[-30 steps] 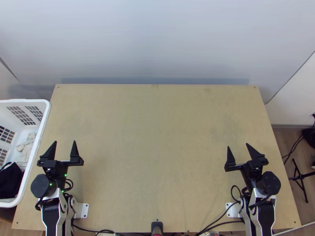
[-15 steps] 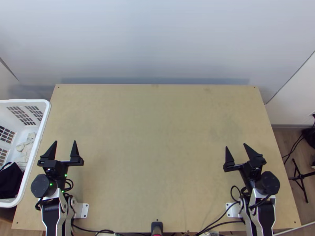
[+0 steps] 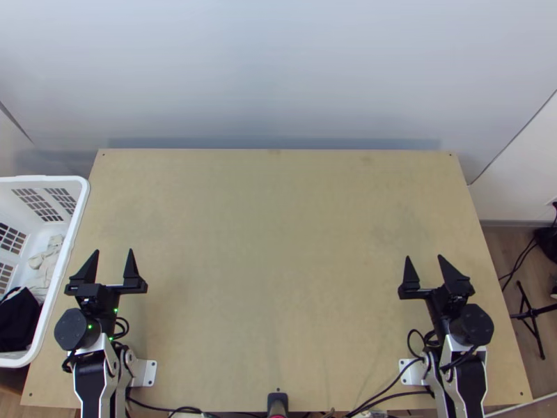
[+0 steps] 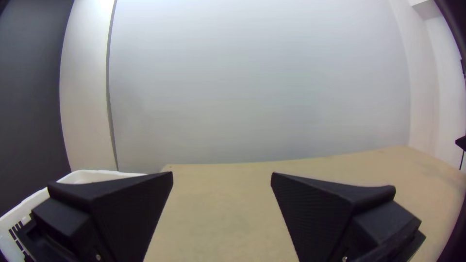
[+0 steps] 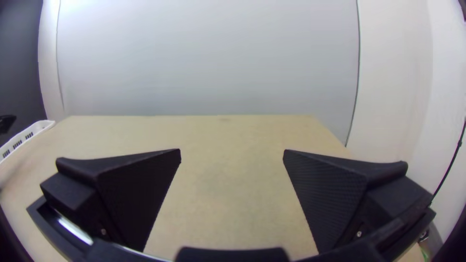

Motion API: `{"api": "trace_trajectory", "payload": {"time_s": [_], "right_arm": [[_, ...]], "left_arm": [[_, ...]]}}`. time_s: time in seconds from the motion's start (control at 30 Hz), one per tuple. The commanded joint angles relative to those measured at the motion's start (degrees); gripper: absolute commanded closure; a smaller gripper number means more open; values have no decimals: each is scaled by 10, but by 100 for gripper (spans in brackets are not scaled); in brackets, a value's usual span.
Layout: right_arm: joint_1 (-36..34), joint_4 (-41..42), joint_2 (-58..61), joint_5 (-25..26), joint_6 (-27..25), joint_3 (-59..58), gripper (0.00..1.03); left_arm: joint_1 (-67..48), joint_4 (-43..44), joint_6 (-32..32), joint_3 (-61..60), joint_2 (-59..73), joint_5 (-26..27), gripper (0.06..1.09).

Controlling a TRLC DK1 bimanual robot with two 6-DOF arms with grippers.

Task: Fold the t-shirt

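Observation:
In the top view my left gripper (image 3: pixel 113 252) stands open over the table's left side, close to the white basket. Its two black fingers are wide apart in the left wrist view, where the left gripper (image 4: pixel 222 175) has bare wood between and beyond them. My right gripper (image 3: pixel 424 258) is open above the right part of the table; the right wrist view has the right gripper (image 5: pixel 232 151) with its fingers spread and nothing held. Pale cloth (image 3: pixel 47 263) and black cloth (image 3: pixel 19 318) lie bunched inside the basket; I cannot tell whether either is a t-shirt.
The light wooden table (image 3: pixel 278 265) has bare wood between the arms. A white basket (image 3: pixel 78 209) stands along its left edge. Cables (image 3: pixel 390 375) run along the near edge, where a small black device (image 3: pixel 277 403) also sits. A pale wall (image 3: pixel 278 70) rises behind the far edge.
My right gripper has turned slightly, first toward the left and then back, its fingertips now pointing more toward the table's far edge. The left arm has stayed almost still.

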Motion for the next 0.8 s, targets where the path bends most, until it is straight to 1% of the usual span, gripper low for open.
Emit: {"api": "trace_trajectory", "payload": {"time_s": [0.0, 0.03, 0.1, 0.17, 0.27, 0.37, 0.47, 0.53, 0.57, 0.6, 0.7, 0.77], "right_arm": [[-7, 9, 0, 58, 27, 2, 4], [-11, 7, 0, 67, 14, 3, 4], [-34, 7, 1, 92, 13, 2, 4], [-52, 9, 0, 92, 9, 3, 4], [-42, 9, 0, 92, 5, 13, 4], [-41, 22, 0, 92, -2, 16, 5], [-29, 51, 2, 92, -11, -1, 7], [-6, 76, 15, 91, -19, -4, 7], [11, 95, 30, 91, -25, -1, 11], [24, 108, 47, 92, -26, 9, 12], [32, 131, 146, 92, -29, 66, 11], [32, 133, 232, 92, -29, 124, 9]], "left_arm": [[5, 14, -1, 2, -1, -4, 10], [6, 11, 3, 2, -1, -5, 10], [12, 14, 19, 1, -1, -6, 10], [18, 29, 18, 2, -1, -8, 10], [19, 51, 19, 12, -1, -21, 10], [18, 58, 23, 10, -1, -21, 11], [11, 72, 11, 5, 3, -21, 11], [-10, 65, 11, 10, 16, -21, 11], [-22, 63, 11, 14, 29, -22, 11], [-27, 61, 11, 19, 44, -22, 11], [-21, 40, 11, 53, 74, -28, 11], [-16, 9, 11, 94, 111, -40, 11]]}}
